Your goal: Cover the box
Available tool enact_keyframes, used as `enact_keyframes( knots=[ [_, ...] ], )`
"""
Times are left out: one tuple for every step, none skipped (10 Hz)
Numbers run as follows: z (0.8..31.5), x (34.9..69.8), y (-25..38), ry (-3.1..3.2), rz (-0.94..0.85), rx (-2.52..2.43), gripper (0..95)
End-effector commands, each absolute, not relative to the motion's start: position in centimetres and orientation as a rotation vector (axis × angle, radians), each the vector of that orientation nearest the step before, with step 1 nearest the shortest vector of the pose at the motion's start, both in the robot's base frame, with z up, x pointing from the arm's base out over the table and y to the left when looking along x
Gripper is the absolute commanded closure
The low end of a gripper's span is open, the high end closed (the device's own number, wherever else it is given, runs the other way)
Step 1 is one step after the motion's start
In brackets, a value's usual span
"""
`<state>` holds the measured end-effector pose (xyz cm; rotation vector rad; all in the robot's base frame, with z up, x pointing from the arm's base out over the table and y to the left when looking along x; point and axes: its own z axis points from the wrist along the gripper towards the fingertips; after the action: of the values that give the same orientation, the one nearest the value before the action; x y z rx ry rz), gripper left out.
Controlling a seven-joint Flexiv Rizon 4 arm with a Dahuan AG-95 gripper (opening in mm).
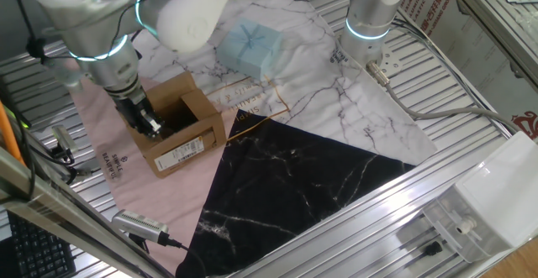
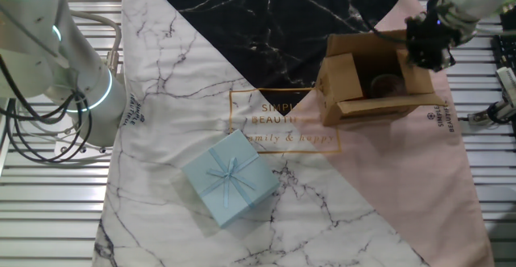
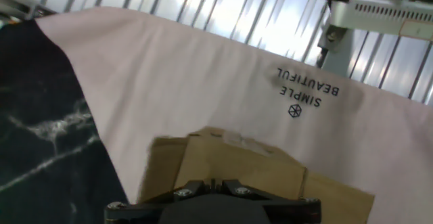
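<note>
The box point(image 1: 187, 140) is a small brown carton with a white label on its near long side. It stands open on the pink part of the cloth, flaps spread out, and also shows in the other fixed view point(image 2: 363, 89). A dark round thing point(image 2: 385, 82) lies inside. My gripper point(image 1: 151, 128) points down at the box's left end flap, at the rim, and shows at the box's right end in the other fixed view point(image 2: 427, 47). In the hand view the fingertips point(image 3: 191, 188) stand together with no cardboard between them, just above a brown flap point(image 3: 237, 163).
A pale blue gift package point(image 1: 250, 44) with a bow lies on the white marble cloth behind the box, seen also in the other fixed view point(image 2: 230, 178). A second arm's base point(image 1: 370, 13) stands at the back. Cables and small devices point(image 1: 143, 223) lie along the table's front left edge.
</note>
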<state>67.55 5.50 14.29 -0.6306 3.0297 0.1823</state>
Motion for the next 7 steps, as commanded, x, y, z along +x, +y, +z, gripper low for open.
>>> enact_keyframes(
  knots=[
    [14.2, 67.4, 5.4, 3.033, 0.184, -0.629, 95.0],
    [14.4, 67.3, 5.5, 3.042, 0.184, -0.627, 95.0],
    [15.2, 67.0, 5.8, 3.059, 0.184, -0.61, 95.0],
    [16.4, 66.5, 6.3, 3.072, 0.174, -0.592, 95.0],
    [17.1, 66.2, 6.6, 3.077, 0.169, -0.584, 95.0],
    [18.3, 65.5, 7.1, 3.088, 0.163, -0.568, 95.0],
    [19.5, 64.8, 7.3, 3.102, 0.154, -0.559, 95.0]
  ],
)
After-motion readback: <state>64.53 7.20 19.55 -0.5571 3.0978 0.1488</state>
